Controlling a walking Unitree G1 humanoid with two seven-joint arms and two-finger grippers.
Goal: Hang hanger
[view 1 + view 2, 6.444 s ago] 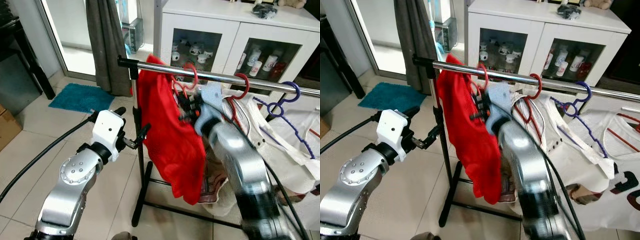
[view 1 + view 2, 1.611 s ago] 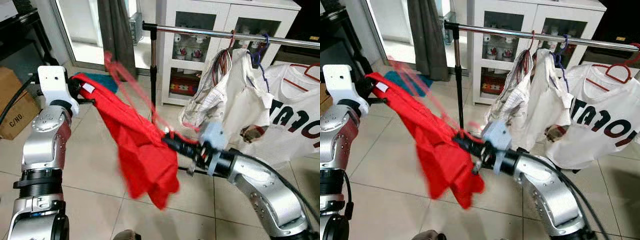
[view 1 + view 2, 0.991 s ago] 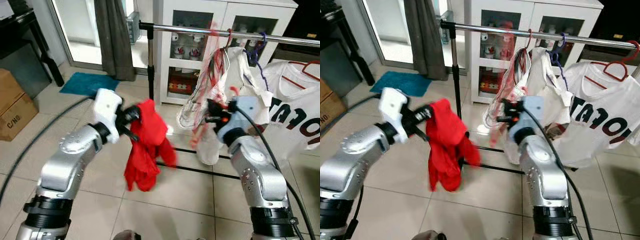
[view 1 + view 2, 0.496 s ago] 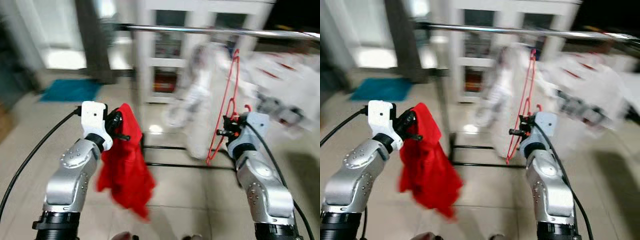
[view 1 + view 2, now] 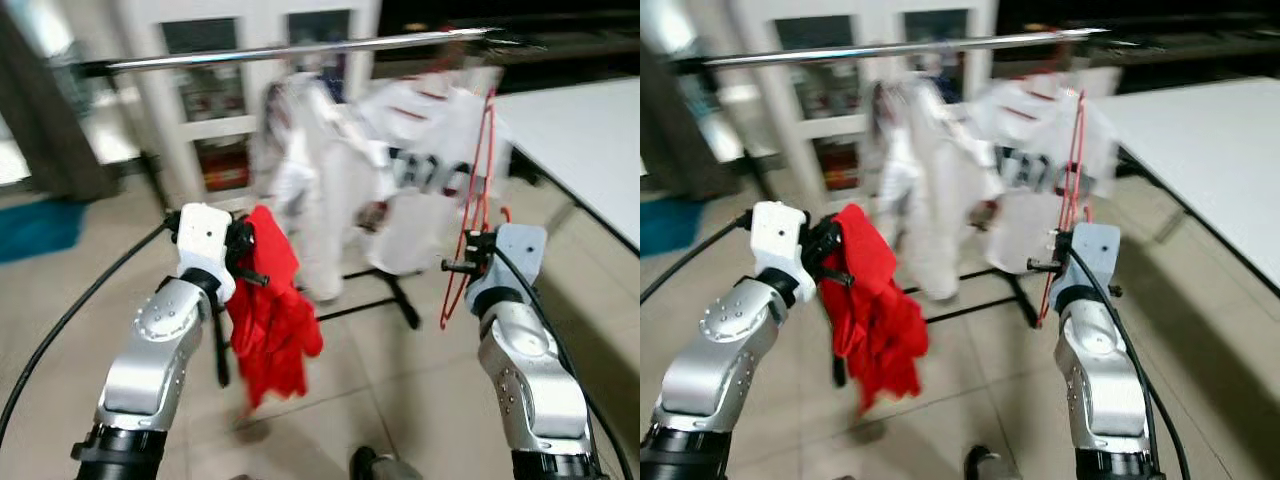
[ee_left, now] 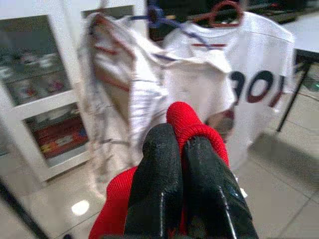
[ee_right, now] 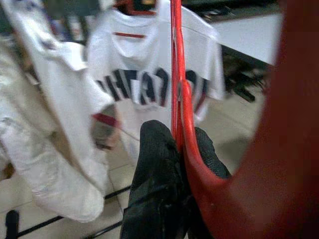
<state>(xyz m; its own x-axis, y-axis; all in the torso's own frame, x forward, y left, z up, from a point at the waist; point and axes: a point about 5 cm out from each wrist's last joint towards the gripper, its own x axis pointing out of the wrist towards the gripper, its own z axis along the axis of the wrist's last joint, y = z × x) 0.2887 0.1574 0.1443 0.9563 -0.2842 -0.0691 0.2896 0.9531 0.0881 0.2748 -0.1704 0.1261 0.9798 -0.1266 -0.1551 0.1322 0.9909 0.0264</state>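
Observation:
A bare red wire hanger (image 5: 478, 180) stands upright in front of me. My right gripper (image 5: 463, 266) is shut on its lower part, and the right wrist view shows the wire (image 7: 175, 59) pinched between the black fingers. My left gripper (image 5: 244, 258) is shut on a red garment (image 5: 272, 335), which hangs limp below it at chest height. In the left wrist view the red cloth (image 6: 192, 119) bulges out just past the closed fingertips. A chrome rail (image 5: 300, 48) crosses behind both arms, above them and apart from the hanger.
Several white shirts (image 5: 420, 160) hang on the rail, one on a red hanger (image 6: 227, 10). The rack's black foot (image 5: 385, 292) lies on the tiled floor. A white table (image 5: 585, 130) fills the right side. A white glass-door cabinet (image 5: 200, 100) stands behind, a teal mat (image 5: 35, 225) far left.
The whole picture has slid to the left, so the camera has turned right and the white table has come into view. Both grippers keep their hold, at about the same height.

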